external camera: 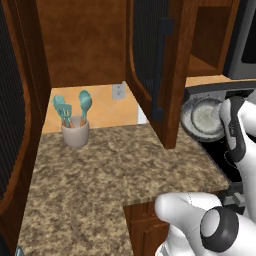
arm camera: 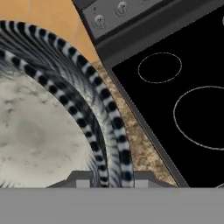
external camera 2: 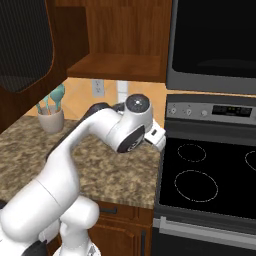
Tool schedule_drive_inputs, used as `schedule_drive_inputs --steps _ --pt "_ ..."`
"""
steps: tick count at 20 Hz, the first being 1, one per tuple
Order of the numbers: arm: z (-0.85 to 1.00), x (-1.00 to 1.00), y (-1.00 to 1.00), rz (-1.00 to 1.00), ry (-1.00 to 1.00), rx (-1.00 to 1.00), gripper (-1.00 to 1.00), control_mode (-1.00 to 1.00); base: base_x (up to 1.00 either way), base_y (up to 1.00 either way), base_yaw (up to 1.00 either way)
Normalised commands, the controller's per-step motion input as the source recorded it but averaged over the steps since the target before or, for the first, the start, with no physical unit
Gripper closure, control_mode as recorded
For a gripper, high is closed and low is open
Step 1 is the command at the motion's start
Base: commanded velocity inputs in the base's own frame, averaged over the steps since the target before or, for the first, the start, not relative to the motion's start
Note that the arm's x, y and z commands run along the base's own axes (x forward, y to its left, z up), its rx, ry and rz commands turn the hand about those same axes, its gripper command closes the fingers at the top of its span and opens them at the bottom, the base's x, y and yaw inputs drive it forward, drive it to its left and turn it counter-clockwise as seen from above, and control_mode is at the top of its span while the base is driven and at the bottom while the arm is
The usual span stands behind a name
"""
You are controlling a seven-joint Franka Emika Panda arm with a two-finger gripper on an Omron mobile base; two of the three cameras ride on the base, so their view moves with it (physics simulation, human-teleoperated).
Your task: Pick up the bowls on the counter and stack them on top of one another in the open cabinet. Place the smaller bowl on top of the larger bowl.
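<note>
The step in hand is carrying both bowls, the smaller nested in the larger, towards their place, and the grasp itself looks done: in the hand view the jaws stand narrowly apart with the bowls' black-and-white spotted rims pinched between them, their pale speckled inside spreading to one side. From the left base view the bowls hang tilted at the end of the arm [external camera 2: 100,135], their inside turned towards the camera, just beside the edge of the open door [external camera: 150,55] and near where the desk [external camera: 110,165] meets the black stove [external camera 2: 210,175]. Whether they are quite clear of the desk I cannot tell (the two separate rims show the smaller bowl sitting inside the larger, so both go in together). The next move calls for raising the bowls and swinging them around the door edge into the cabinet [external camera: 85,40], levelling them so that they sit flat on the shelf. The door stands close, so the tilted rim could clip it; the cup of utensils [external camera: 75,134] is well apart.
</note>
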Motion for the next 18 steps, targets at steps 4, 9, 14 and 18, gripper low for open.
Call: schedule_drive_inputs --steps 4,9,14,18 --pt "1.00 -0.02 0.00 0.02 -0.19 0.04 1.00 -1.00 0.00 0.00 0.00" --pt "1.00 0.06 0.14 0.02 -0.14 0.09 1.00 -1.00 0.00 0.00 0.00" --pt "0.82 0.50 0.37 0.00 -0.02 0.04 1.00 -1.00 0.00 0.00 0.00" --pt "0.62 0.77 0.52 -0.03 0.00 0.00 1.00 -1.00 0.00 0.00 0.00"
